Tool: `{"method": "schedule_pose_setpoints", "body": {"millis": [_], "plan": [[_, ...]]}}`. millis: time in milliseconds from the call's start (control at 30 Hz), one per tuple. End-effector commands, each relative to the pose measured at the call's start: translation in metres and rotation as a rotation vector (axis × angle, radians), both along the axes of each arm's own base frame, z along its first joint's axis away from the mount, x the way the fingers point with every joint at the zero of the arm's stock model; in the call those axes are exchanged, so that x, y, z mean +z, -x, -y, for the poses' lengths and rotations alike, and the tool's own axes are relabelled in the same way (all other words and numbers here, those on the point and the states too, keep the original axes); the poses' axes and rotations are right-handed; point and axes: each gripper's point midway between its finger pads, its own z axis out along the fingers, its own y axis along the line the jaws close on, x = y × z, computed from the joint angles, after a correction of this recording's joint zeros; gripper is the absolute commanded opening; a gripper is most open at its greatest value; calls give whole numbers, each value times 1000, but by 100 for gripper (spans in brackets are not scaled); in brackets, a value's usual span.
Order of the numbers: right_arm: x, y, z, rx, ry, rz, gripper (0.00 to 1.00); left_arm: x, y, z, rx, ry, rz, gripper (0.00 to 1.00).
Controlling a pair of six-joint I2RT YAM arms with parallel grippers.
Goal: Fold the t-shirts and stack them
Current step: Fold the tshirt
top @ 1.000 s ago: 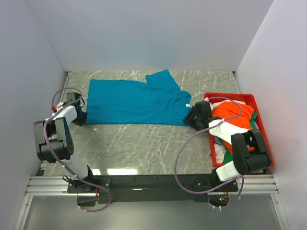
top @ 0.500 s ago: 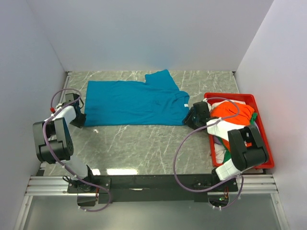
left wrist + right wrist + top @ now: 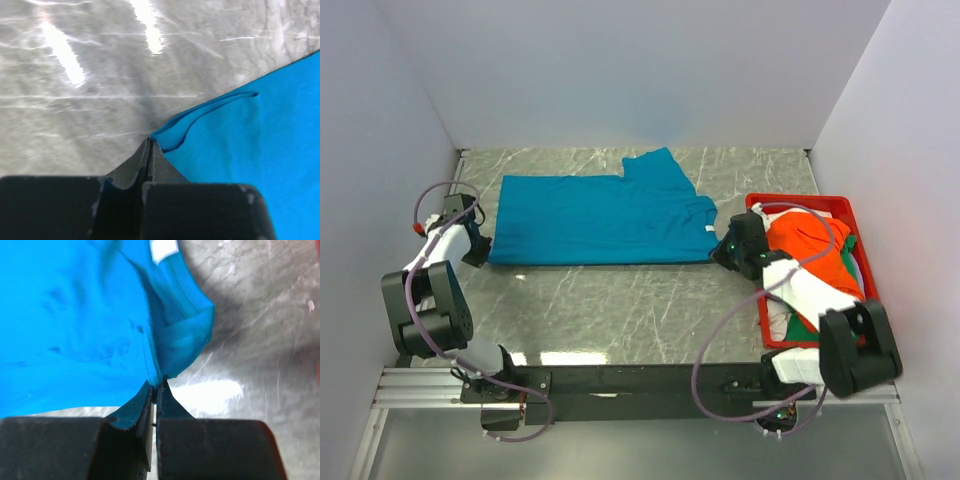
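A teal-blue t-shirt [image 3: 600,218] lies spread flat across the back of the table, a sleeve pointing to the rear. My left gripper [image 3: 482,247] is shut on its near left corner [image 3: 167,135]. My right gripper [image 3: 722,250] is shut on its near right edge, by the collar [image 3: 165,375]; the white neck label [image 3: 164,248] shows just beyond. Orange [image 3: 810,245], white [image 3: 805,290] and green [image 3: 803,325] t-shirts lie heaped in the red bin.
The red plastic bin [image 3: 848,207] stands at the right, close to the right wall. White walls enclose the table on the left, back and right. The right arm's cable loops over the bin and the table's front.
The right gripper has closed on the shirt's right edge. The left gripper has pulled its corner to the left, drawing the shirt straighter.
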Motion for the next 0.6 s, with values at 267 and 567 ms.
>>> {"method": "schedule_pose_setpoints", "body": {"millis": [267, 567], "plan": [[18, 74, 7, -11, -114, 27, 0, 10, 54, -20, 67, -47, -24, 1], [41, 98, -2, 64, -187, 84, 63, 16, 59, -16, 65, -22, 26, 41]]}}
